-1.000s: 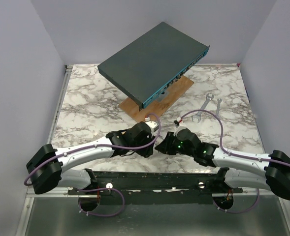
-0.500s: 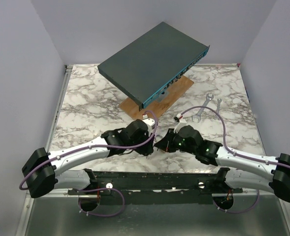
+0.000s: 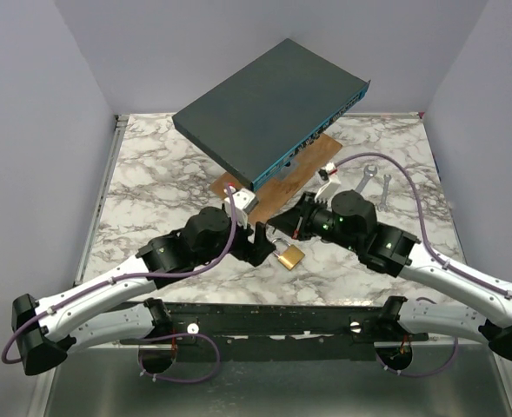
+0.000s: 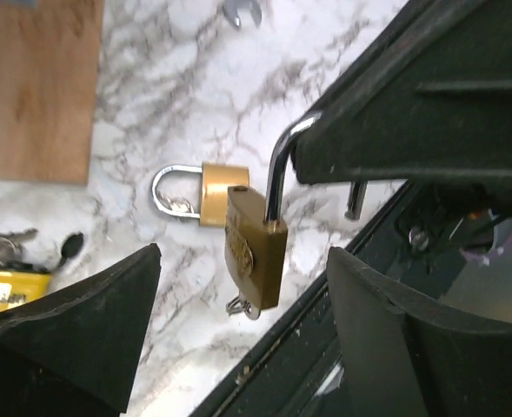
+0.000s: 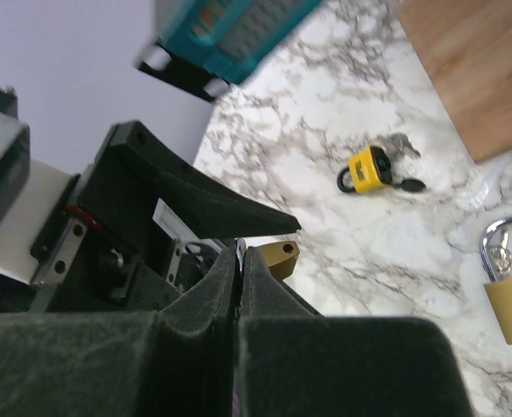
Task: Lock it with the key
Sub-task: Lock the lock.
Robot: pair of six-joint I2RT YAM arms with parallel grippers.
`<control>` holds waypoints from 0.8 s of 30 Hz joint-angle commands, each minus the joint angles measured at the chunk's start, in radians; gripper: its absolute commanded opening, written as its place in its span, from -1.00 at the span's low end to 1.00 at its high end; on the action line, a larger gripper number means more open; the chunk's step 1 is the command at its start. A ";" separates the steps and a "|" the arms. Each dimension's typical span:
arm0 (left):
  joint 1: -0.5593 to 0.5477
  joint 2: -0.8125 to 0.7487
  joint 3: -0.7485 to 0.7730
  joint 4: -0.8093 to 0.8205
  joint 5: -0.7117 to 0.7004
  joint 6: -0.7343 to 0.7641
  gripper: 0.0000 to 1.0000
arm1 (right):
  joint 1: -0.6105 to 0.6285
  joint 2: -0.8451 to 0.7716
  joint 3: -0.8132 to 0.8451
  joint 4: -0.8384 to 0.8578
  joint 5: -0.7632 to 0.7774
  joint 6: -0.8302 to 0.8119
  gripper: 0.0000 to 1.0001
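A brass padlock [image 4: 256, 248] hangs by its silver shackle [image 4: 277, 178] from my right gripper [image 5: 238, 252], which is shut on the shackle. A small key [image 4: 245, 306] sticks out of the bottom of the lock. In the right wrist view the brass body [image 5: 277, 259] shows an empty shackle hole in its top. My left gripper [image 4: 243, 252] is open, its two fingers wide apart on either side of the padlock without touching it. From above, the padlock [image 3: 290, 256] hangs between the left gripper [image 3: 260, 239] and the right gripper [image 3: 282, 234].
A second brass padlock [image 4: 199, 193] lies on the marble beside a yellow padlock [image 5: 369, 168] with keys. A grey-teal box [image 3: 273, 109] leans on a wooden board [image 3: 312, 165]. Two wrenches [image 3: 369, 182] lie at the right. A black rail [image 3: 273, 317] runs along the near edge.
My left jaws have opened wide and let go of the padlock. The right jaws have shut on its shackle. Both grippers have risen higher above the table.
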 commanded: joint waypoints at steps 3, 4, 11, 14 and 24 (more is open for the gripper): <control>-0.033 -0.120 -0.012 0.208 -0.201 0.084 0.50 | -0.001 0.022 0.206 -0.140 0.131 0.057 -0.99; -0.036 -0.132 -0.015 0.235 -0.212 0.097 0.48 | -0.001 0.027 0.231 -0.145 0.139 0.060 -0.99; -0.046 -0.159 -0.032 0.405 -0.221 0.207 0.30 | -0.001 0.056 0.348 -0.172 0.146 0.057 -0.99; -0.046 -0.152 -0.025 0.453 -0.214 0.225 0.28 | 0.000 0.057 0.365 -0.173 0.142 0.057 -0.99; -0.047 -0.140 -0.018 0.490 -0.182 0.213 -0.01 | -0.001 0.027 0.391 -0.186 0.143 0.052 -0.99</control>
